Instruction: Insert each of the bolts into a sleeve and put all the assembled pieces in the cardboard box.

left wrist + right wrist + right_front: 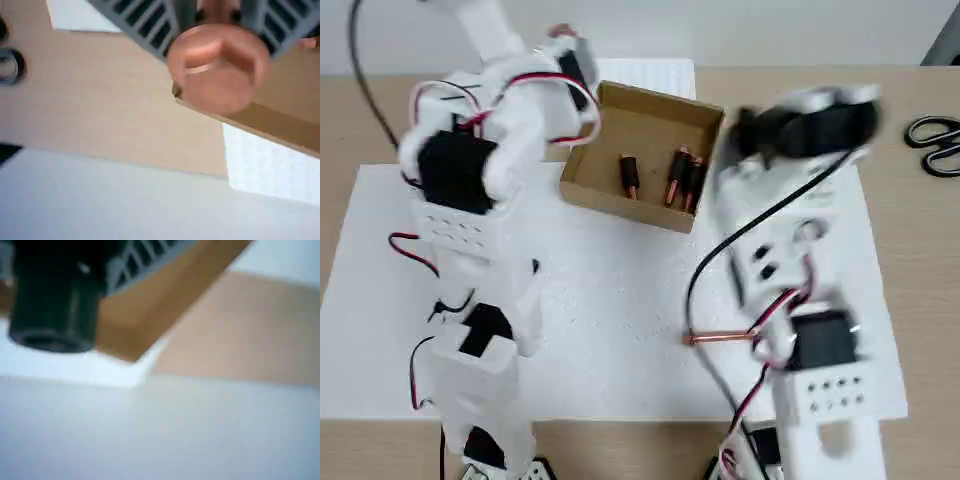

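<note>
The open cardboard box [588, 172] stands at the back of the white mat and holds three assembled copper-and-black pieces [680, 178]. My left gripper [565, 48] hangs by the box's back left corner, shut on a copper bolt [217, 67] whose round head faces the left wrist camera. By the box's right wall my right gripper [750, 130] is shut on a black sleeve [52, 305], with its open end pointing down over the mat. The box's brown wall [165, 305] lies just behind the sleeve.
A thin copper rod [720, 337] lies on the white foam mat [620, 300] beside the right arm's base. Black scissors [935, 140] rest on the wooden table at the far right. Red and black cables hang along both arms.
</note>
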Action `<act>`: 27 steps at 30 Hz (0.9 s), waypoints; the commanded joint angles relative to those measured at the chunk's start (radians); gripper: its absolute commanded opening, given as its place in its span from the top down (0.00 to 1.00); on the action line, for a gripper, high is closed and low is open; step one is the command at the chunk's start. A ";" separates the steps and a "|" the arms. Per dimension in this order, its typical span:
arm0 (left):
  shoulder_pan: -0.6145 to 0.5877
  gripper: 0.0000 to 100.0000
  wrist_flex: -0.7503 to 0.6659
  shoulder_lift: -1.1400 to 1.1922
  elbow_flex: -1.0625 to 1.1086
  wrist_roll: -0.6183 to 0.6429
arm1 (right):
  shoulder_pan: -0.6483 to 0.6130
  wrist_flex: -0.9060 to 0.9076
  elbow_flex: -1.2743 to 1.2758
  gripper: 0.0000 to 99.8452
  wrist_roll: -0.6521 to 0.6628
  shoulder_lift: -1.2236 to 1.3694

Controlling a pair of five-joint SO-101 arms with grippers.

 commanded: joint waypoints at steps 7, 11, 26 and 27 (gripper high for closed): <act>0.140 0.99 0.021 -0.032 -0.053 -0.060 | -0.090 -0.226 0.189 1.00 -0.005 -0.128; 0.138 0.99 0.021 -0.035 -0.054 -0.077 | -0.097 -0.226 0.278 1.00 -0.008 -0.133; 0.198 0.99 0.021 -0.032 -0.113 -0.091 | -0.179 -0.394 0.404 1.00 -0.005 -0.133; 0.198 0.99 0.021 -0.032 -0.113 -0.091 | -0.180 -0.395 0.404 1.00 -0.005 -0.133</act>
